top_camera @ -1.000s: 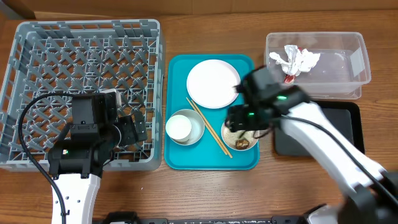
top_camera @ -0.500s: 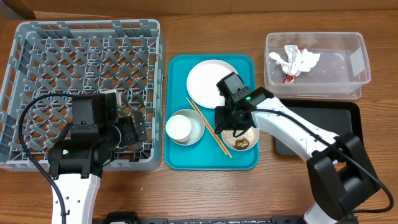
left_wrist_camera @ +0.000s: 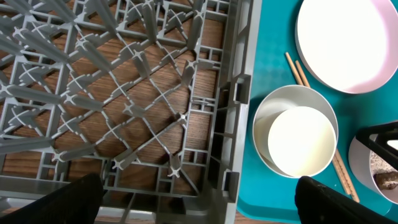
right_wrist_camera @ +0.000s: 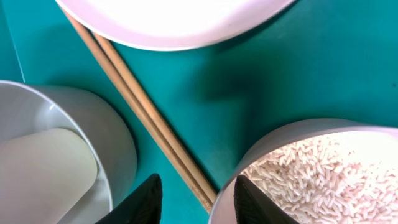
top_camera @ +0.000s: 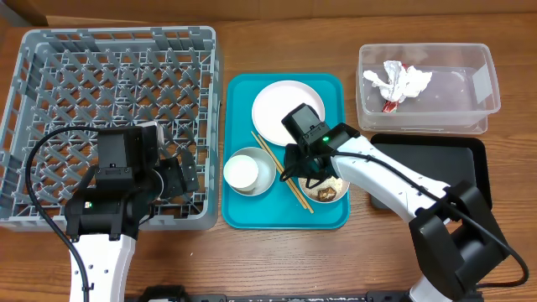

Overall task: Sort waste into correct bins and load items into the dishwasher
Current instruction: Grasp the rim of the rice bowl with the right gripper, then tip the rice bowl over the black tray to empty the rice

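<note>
On the teal tray, two wooden chopsticks (top_camera: 281, 172) lie aslant between the white plate (top_camera: 288, 111), the grey bowl (top_camera: 262, 168) holding the white cup (top_camera: 242, 172), and the small bowl (top_camera: 329, 191) of rice with a brown scrap. My right gripper (top_camera: 304, 174) hangs low over the rice bowl's left rim. In the right wrist view its fingers straddle the chopsticks (right_wrist_camera: 155, 130) with gaps on both sides, so the right gripper (right_wrist_camera: 198, 183) is open; the right finger overlaps the rice bowl's rim (right_wrist_camera: 273, 140). My left gripper (left_wrist_camera: 199, 211) is wide open above the dishwasher rack's (top_camera: 109, 126) front right wall.
The clear tub (top_camera: 470, 84) at back right holds the crumpled napkin (top_camera: 398, 81) and red packet (top_camera: 391, 105). The black tray (top_camera: 445, 159) lies in front of it, partly under my right arm. The teal tray's rim (top_camera: 285, 222) is beside the rack.
My right arm swung left over the tray, from above the rice bowl to the bowl's left rim, and its jaws narrowed. The left arm stayed still.
</note>
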